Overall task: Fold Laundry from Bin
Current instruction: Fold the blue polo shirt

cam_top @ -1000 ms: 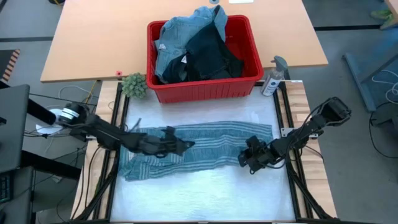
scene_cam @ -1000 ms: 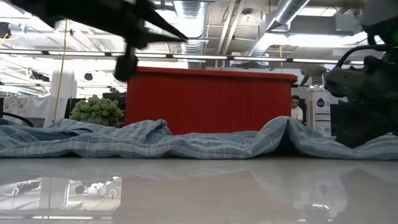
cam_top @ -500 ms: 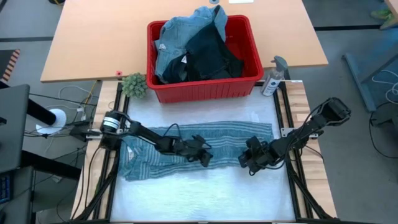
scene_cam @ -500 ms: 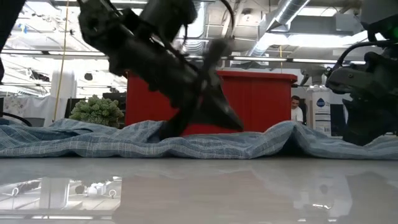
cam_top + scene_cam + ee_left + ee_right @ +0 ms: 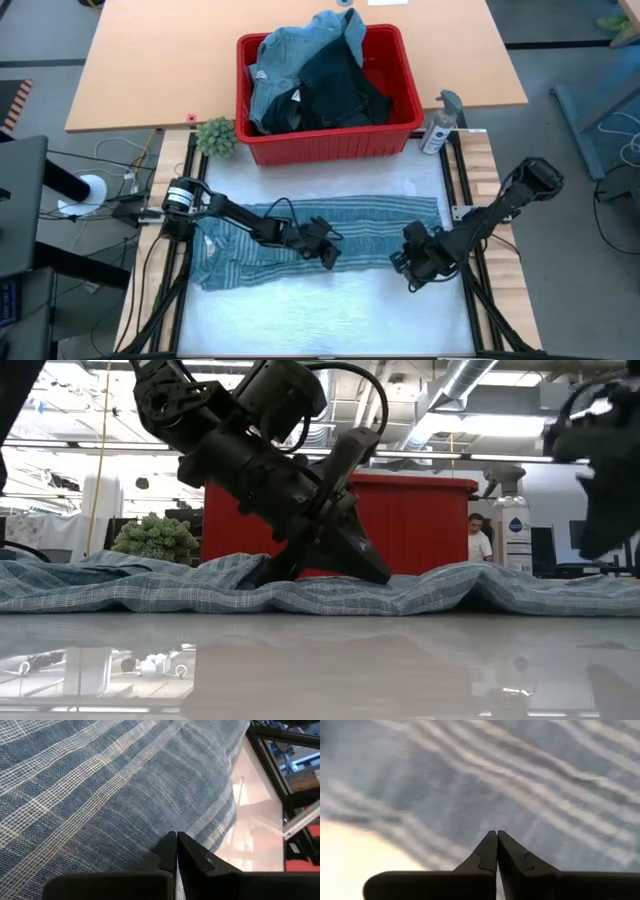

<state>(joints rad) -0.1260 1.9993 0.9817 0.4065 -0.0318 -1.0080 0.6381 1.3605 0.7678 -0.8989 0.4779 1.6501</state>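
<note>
Striped shirt (image 5: 300, 240) flat under both closed tools: left tool (image 5: 330, 258), right tool (image 5: 402, 268).

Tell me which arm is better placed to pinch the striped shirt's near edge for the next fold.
Probably the left. Its pincer sits shut with its tips down on the striped shirt near the middle of the front edge. The right pincer, also shut, is at the shirt's right end, raised off it in the low view.

No text, brand, number or sign can be read in any view; the spray bottle (image 5: 508, 530) at about three o'clock of the bin (image 5: 400, 525) carries a white label with a dark blue drop-shaped mark, its lettering too small to make out.
</note>
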